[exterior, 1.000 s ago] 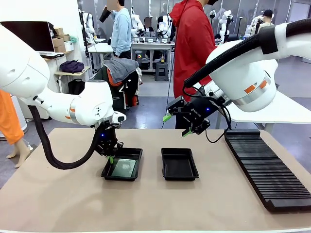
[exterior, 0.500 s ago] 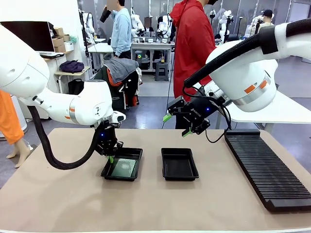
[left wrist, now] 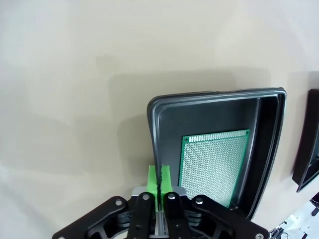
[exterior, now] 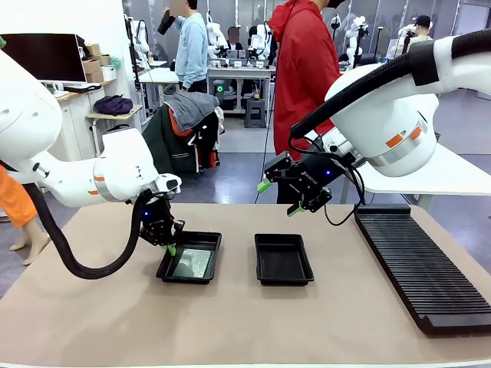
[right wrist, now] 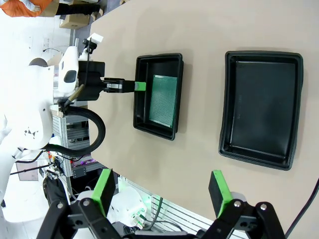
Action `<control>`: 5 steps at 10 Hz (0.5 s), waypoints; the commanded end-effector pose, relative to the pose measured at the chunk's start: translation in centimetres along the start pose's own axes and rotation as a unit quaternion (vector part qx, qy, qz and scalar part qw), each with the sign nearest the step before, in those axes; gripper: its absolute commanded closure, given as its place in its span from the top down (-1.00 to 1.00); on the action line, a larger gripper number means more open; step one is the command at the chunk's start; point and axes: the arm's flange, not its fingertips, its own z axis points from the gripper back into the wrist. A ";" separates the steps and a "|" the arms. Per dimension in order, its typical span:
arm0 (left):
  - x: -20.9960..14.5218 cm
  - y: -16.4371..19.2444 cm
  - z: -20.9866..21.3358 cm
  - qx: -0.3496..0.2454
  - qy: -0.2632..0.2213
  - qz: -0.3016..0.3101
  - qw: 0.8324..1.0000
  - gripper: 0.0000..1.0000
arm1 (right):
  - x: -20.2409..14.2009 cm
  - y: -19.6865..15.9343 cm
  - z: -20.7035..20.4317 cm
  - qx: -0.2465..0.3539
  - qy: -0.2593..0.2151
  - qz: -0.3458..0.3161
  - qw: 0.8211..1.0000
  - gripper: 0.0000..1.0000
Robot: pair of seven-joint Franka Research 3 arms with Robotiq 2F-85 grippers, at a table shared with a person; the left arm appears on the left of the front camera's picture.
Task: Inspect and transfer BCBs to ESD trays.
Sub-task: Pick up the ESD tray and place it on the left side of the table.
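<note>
A green speckled BCB (exterior: 192,263) (left wrist: 214,164) (right wrist: 164,102) lies flat inside the left ESD tray (exterior: 186,280) (left wrist: 214,94) (right wrist: 158,59). My left gripper (exterior: 172,249) (left wrist: 158,174) (right wrist: 139,85) is shut, its green pads pinched on that tray's left rim. The second ESD tray (exterior: 282,261) (right wrist: 261,107) sits to the right of it with nothing inside. My right gripper (exterior: 278,198) (right wrist: 160,186) hangs open high above the table behind the second tray, holding nothing.
A long black ribbed rack (exterior: 422,264) runs along the table's right side. A person in a red hooded top (exterior: 307,69) stands at the far edge behind my right arm. Bare tan tabletop (exterior: 245,330) spreads in front of both trays.
My left arm has shifted left, and the left tray with its board has slid slightly left with it. The right arm has not moved.
</note>
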 end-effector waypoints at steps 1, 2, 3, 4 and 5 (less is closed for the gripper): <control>-1.7 1.7 0.9 -0.031 -0.017 -0.006 0.999 -0.94 | 0.0 0.1 0.0 -0.004 0.002 -0.002 1.000 1.00; -1.9 2.6 1.4 -0.038 -0.019 -0.006 0.999 -0.94 | 0.0 0.1 0.0 -0.004 0.002 -0.002 1.000 1.00; -2.2 3.4 1.9 -0.044 -0.021 -0.004 0.999 -0.94 | 0.0 0.1 0.0 -0.004 0.002 -0.002 1.000 1.00; -2.5 4.4 2.6 -0.052 -0.021 -0.002 0.998 -0.94 | 0.0 0.1 0.0 -0.004 0.002 -0.002 1.000 1.00; -2.8 5.8 3.5 -0.064 -0.025 -0.002 0.998 -0.94 | 0.0 0.1 0.0 -0.004 0.002 -0.002 1.000 1.00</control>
